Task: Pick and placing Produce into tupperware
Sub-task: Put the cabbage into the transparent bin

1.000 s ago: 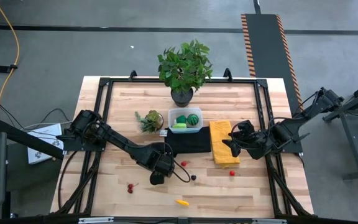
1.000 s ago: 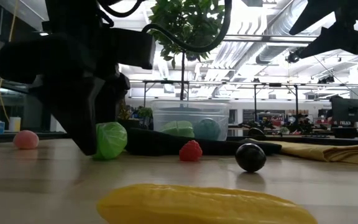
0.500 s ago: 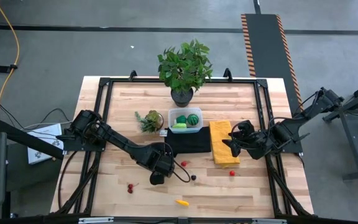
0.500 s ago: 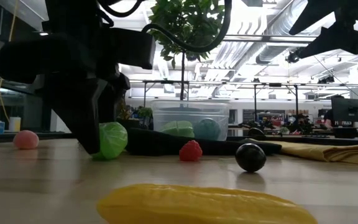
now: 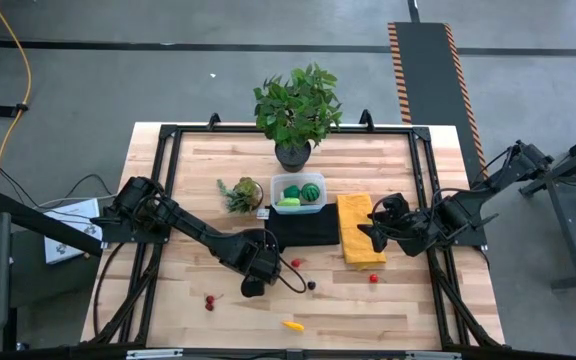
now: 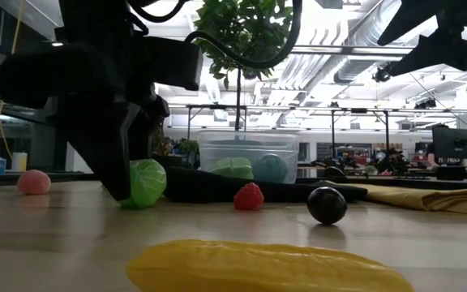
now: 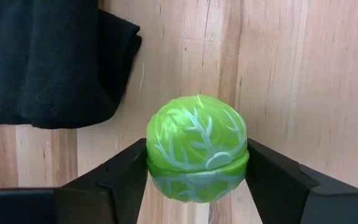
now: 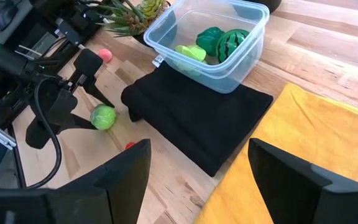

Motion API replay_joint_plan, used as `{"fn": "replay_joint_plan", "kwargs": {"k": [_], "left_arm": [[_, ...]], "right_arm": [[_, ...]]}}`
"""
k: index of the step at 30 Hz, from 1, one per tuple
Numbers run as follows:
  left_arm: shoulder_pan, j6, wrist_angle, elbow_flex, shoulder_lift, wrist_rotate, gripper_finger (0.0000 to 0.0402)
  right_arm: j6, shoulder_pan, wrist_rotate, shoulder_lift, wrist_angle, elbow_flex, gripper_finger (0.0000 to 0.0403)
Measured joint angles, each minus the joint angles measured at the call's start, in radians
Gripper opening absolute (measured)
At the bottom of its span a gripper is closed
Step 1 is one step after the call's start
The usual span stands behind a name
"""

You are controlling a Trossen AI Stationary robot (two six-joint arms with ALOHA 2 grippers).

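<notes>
Cabbage clamped in left pincer; no writing readable.

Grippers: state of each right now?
Left tool: shut on the green cabbage ball, on the table.
Right tool: open, empty, over the yellow cloth.

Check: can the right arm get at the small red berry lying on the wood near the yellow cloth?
Probably yes. The right gripper hangs open over the yellow cloth, and the small red berry lies on bare wood beside that cloth with nothing between. The left gripper is busy, shut on the light green cabbage ball.
</notes>
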Motion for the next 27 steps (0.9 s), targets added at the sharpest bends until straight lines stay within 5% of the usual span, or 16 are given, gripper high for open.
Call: {"fn": "replay_joint_plan", "kwargs": {"k": [27], "left_arm": [[0.000,0.002,0.000,0.000,-0.001,0.011,0.0236]], "right_arm": [[0.000,0.000,0.001,0.000,0.000,0.000,0.0261]]}}
